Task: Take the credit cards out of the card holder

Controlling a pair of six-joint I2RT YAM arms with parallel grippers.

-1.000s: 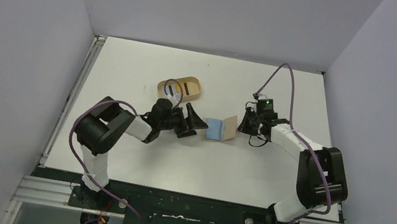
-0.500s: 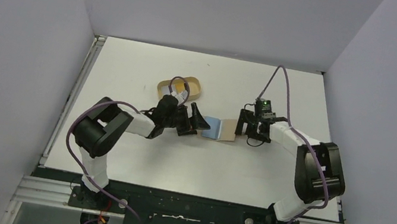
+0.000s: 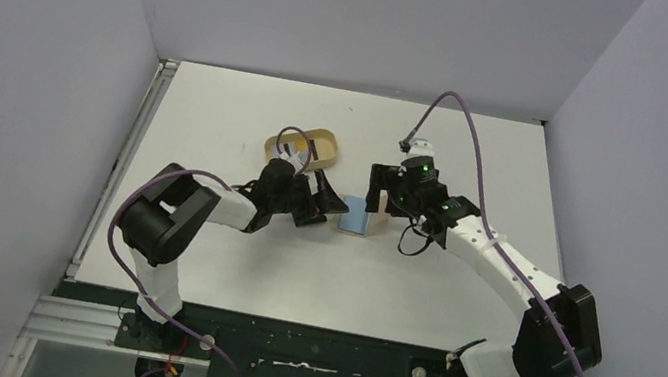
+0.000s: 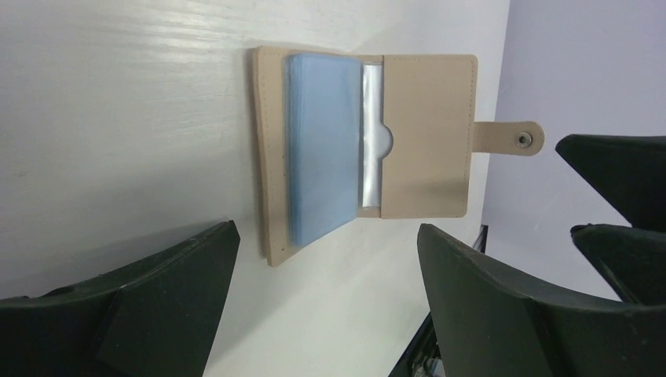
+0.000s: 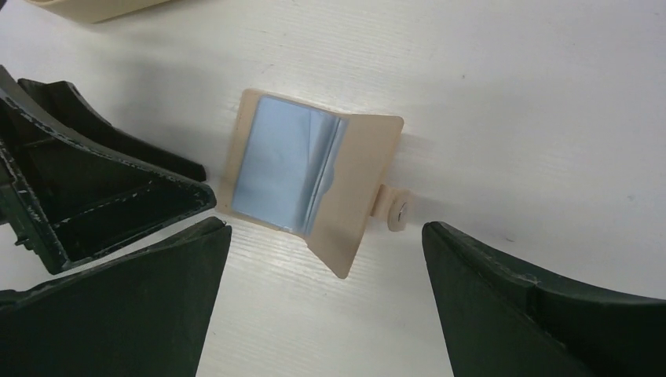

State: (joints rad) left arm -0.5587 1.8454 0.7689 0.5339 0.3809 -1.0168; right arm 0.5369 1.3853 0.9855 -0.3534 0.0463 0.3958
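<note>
The tan card holder (image 4: 424, 133) lies open on the white table, its snap tab (image 4: 510, 139) pointing away from the blue side. A stack of light blue plastic sleeves (image 4: 322, 149) sits in its one half, edges fanned slightly. The other half (image 5: 357, 204) tilts up a little. My left gripper (image 4: 326, 236) is open just short of the holder's blue side, touching nothing. My right gripper (image 5: 326, 228) hangs open above the holder (image 5: 314, 173), empty. From above, the holder (image 3: 377, 224) lies between both grippers, the left (image 3: 333, 201) and the right (image 3: 377, 198).
An oval tan wooden tray (image 3: 301, 148) stands just behind the left gripper; its rim (image 5: 94, 8) shows at the top left of the right wrist view. The left gripper's fingers (image 5: 102, 188) crowd the holder's left side. Grey walls enclose the table.
My right gripper has opened, let go of the holder's flap and swung left to hang over the holder. The left gripper has barely moved.
</note>
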